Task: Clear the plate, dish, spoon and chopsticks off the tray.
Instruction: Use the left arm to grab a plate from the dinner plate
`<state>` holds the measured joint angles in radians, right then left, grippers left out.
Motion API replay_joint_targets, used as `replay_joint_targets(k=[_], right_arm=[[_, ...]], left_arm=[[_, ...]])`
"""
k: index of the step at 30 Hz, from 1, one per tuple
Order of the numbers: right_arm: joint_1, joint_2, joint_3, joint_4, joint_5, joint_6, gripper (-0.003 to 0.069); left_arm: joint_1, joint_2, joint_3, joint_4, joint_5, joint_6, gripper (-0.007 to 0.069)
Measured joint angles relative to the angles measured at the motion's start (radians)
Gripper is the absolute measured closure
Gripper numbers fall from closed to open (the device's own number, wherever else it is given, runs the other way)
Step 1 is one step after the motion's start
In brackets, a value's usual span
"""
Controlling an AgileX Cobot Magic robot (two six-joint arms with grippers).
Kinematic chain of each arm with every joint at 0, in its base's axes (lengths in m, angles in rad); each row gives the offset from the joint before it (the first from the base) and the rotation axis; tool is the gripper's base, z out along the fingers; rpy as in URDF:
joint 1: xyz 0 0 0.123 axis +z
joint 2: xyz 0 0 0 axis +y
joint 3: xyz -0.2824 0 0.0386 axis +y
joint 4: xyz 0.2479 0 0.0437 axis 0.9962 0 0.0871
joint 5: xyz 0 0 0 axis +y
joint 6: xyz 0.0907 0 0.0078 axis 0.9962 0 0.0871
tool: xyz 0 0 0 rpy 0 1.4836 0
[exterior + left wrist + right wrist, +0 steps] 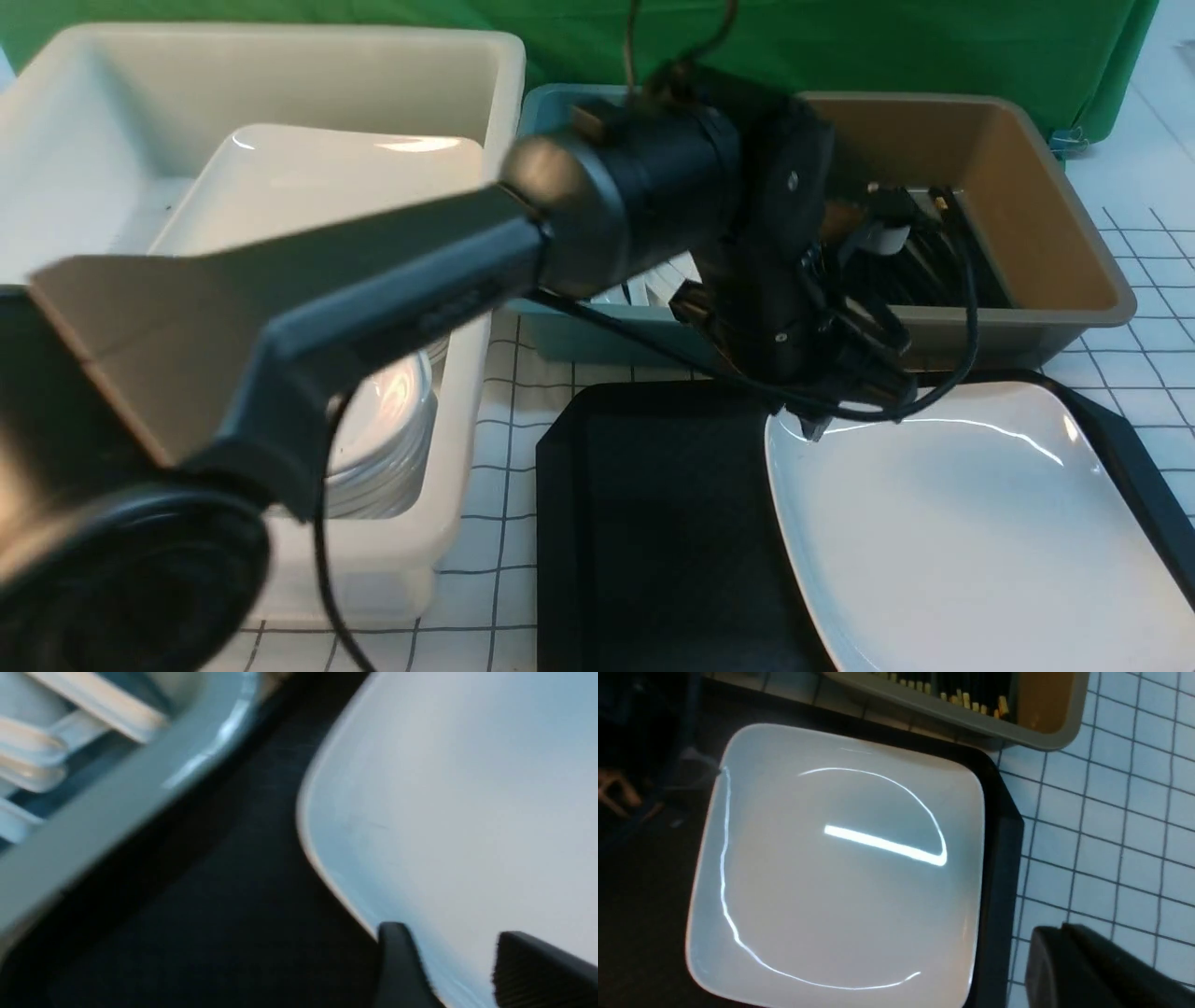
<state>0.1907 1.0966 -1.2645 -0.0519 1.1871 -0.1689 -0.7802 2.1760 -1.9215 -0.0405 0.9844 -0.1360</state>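
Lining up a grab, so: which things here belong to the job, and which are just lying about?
Job: plate, tray, left fingers at the plate's edge.
Lying about: cream bin, teal bin, brown bin.

Near edge of plate (952, 523) beyond front view's frame; teal bin (569, 341) mostly behind left arm (392, 271).

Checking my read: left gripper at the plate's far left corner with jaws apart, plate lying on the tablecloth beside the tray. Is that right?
Not quite. The plate lies on the tray, toward its right side, not on the tablecloth; the right wrist view shows the tray's black rim along its edge. The left gripper is at its far left corner, jaws apart.
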Motion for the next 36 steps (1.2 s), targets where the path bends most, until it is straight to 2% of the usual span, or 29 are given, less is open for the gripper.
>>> replay_joint_targets(k=[5,9,14,19,23,26,28,33,36], right_arm=[[0.000,-0.001,0.001,0.088,0.014,-0.036,0.0658],[0.000,-0.001,0.001,0.116,0.029,-0.069,0.0658],[0.000,-0.001,0.001,0.125,0.030,-0.076,0.0658],[0.000,-0.001,0.001,0.127,0.032,-0.079,0.0658],[0.000,-0.001,0.001,0.127,0.032,-0.083,0.0658],[0.000,-0.001,0.001,0.127,0.032,-0.094,0.0658],[0.000,-0.001,0.001,0.127,0.032,-0.097,0.0658],[0.000,-0.001,0.001,0.127,0.032,-0.105,0.0658],[0.000,-0.001,0.001,0.127,0.025,-0.113,0.0658]], left_arm=[[0.014,0.080,-0.017,0.040,-0.060,-0.058,0.0121],[0.018,0.108,-0.018,0.034,-0.116,-0.061,0.0084],[0.018,0.143,-0.018,-0.004,-0.168,-0.061,0.0086],[0.018,0.172,-0.019,-0.016,-0.179,-0.062,0.0134],[0.018,0.176,-0.022,-0.036,-0.191,-0.066,0.0253],[0.029,0.176,-0.028,-0.052,-0.196,-0.087,0.0393],[0.036,0.173,-0.030,-0.064,-0.190,-0.088,0.0437],[0.042,0.156,-0.030,-0.070,-0.150,-0.075,0.0442],[0.047,0.110,-0.027,-0.071,-0.101,-0.040,0.0474]])
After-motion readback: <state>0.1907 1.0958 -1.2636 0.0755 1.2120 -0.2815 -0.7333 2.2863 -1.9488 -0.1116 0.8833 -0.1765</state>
